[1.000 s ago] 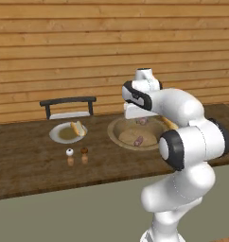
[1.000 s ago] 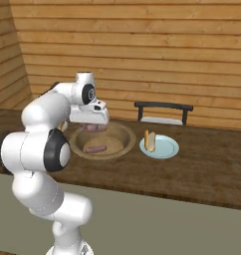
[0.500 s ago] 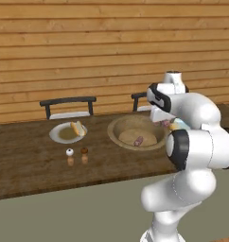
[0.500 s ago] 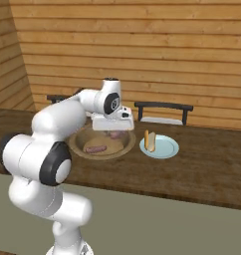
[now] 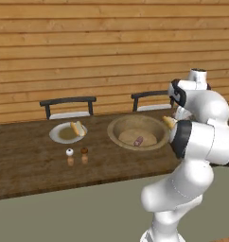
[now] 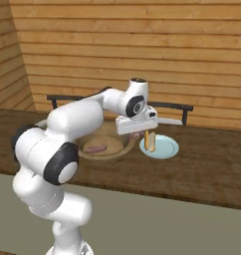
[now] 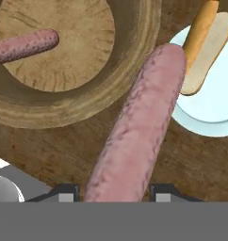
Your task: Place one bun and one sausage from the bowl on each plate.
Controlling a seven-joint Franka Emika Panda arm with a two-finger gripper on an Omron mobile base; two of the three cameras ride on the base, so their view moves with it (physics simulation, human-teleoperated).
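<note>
My pincer [image 7: 113, 197] is nearly closed on a sausage [image 7: 134, 127], gripped at its near end. It juts away from me, long axis pointing at the bun [image 7: 205, 47] on the right plate [image 7: 215, 117]. It looks soft, light and a bit slick, so I judge a mid-length hold would be steadier. Just left, a second sausage [image 7: 21, 44] lies in the bowl [image 7: 130, 70]. Far left, another plate [image 5: 59, 134] has a bun [image 5: 77, 127].
</note>
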